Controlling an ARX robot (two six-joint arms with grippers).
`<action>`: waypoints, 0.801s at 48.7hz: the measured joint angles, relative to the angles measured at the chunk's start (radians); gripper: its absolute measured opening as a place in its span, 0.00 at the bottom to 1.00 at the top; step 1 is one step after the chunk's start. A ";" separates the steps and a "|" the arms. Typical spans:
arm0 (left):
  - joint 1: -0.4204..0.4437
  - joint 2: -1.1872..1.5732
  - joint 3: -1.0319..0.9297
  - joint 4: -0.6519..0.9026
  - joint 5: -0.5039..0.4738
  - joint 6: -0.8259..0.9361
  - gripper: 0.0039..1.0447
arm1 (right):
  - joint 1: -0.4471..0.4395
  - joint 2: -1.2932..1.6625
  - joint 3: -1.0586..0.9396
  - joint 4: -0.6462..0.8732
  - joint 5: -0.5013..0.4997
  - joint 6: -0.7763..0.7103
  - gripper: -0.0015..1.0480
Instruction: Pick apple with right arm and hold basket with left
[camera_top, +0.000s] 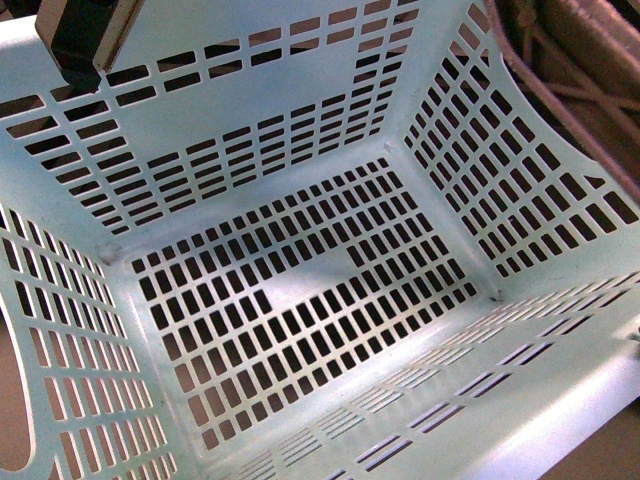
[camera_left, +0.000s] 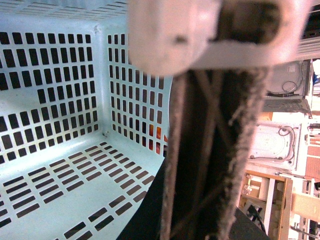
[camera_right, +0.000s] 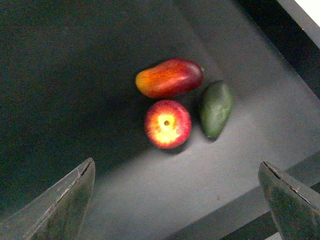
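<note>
The pale mint-green slotted basket (camera_top: 300, 140) fills the front view, tilted, and nothing lies inside it. It also shows in the left wrist view (camera_left: 55, 150). My left gripper (camera_left: 200, 165) is shut on the basket's wall; its latticed fingers (camera_left: 175, 150) show close and blurred, and one finger (camera_top: 560, 90) runs along the rim in the front view. The red apple (camera_right: 167, 124) with its yellow blush lies on a dark surface in the right wrist view. My right gripper (camera_right: 180, 200) is open above it, apart from it and holding nothing.
A red-orange elongated fruit (camera_right: 170, 78) lies touching the apple. A dark green elongated fruit (camera_right: 215, 109) lies close on its other side. A dark ledge (camera_right: 240, 210) crosses near the fingers. Shelving and boxes (camera_left: 280, 150) stand beyond the basket.
</note>
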 joint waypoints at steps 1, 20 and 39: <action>0.000 0.000 0.000 0.000 0.000 0.000 0.06 | -0.016 0.076 0.014 0.053 -0.001 -0.018 0.91; 0.000 0.000 0.000 0.000 0.001 0.000 0.06 | -0.068 0.821 0.268 0.300 -0.058 0.006 0.91; 0.000 0.000 0.000 0.000 0.000 0.000 0.06 | -0.037 1.004 0.403 0.291 -0.072 0.101 0.91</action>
